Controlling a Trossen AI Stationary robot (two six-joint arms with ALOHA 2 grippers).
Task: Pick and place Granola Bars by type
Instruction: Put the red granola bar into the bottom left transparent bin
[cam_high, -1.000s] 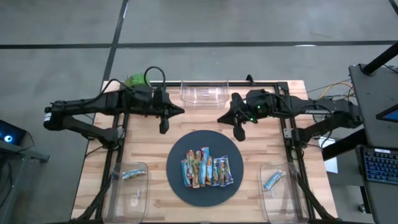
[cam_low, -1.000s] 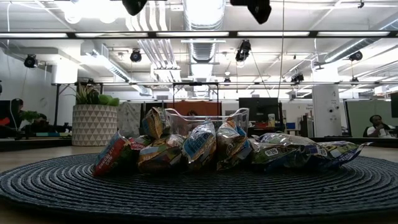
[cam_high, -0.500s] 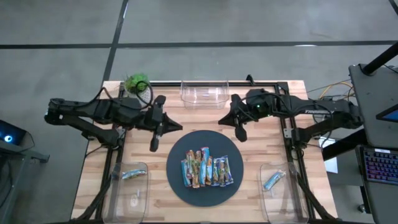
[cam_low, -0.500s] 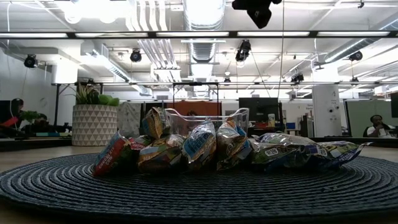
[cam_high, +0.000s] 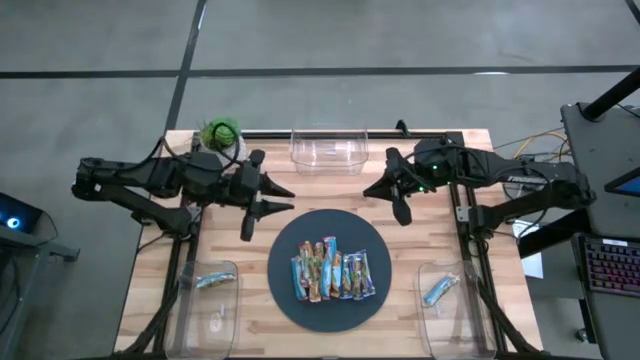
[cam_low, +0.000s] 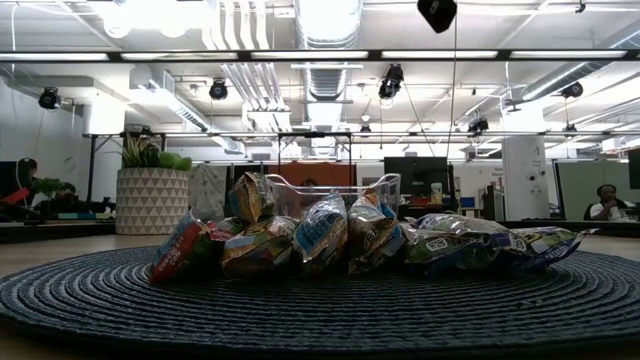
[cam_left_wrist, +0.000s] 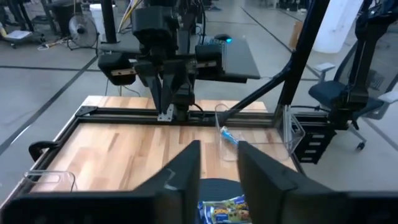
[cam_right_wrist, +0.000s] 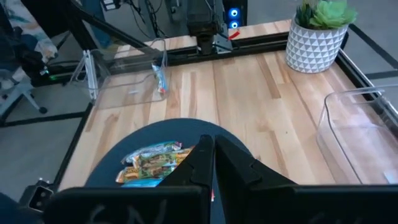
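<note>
Sorting barely begun: one blue-wrapped bar lies in each clear plastic side bin (cam_high: 208, 295), while the row of shiny wrapped granola bars (cam_high: 330, 269) remains on the dark round woven mat (cam_high: 286, 240). Left gripper (cam_high: 262, 196) jaws parted and empty; right gripper (cam_high: 390, 195) jaws closed and empty, both above the wooden surface (cam_high: 440, 240).

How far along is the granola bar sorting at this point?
Barely started. Done: one blue-wrapped bar lies in the left clear bin and another in the right clear bin; the back bin looks empty. In hand: nothing; the left end effector, open, and the right end effector, shut, hang beyond the mat's far edge. Left: the row of granola bars on the mat.
</note>
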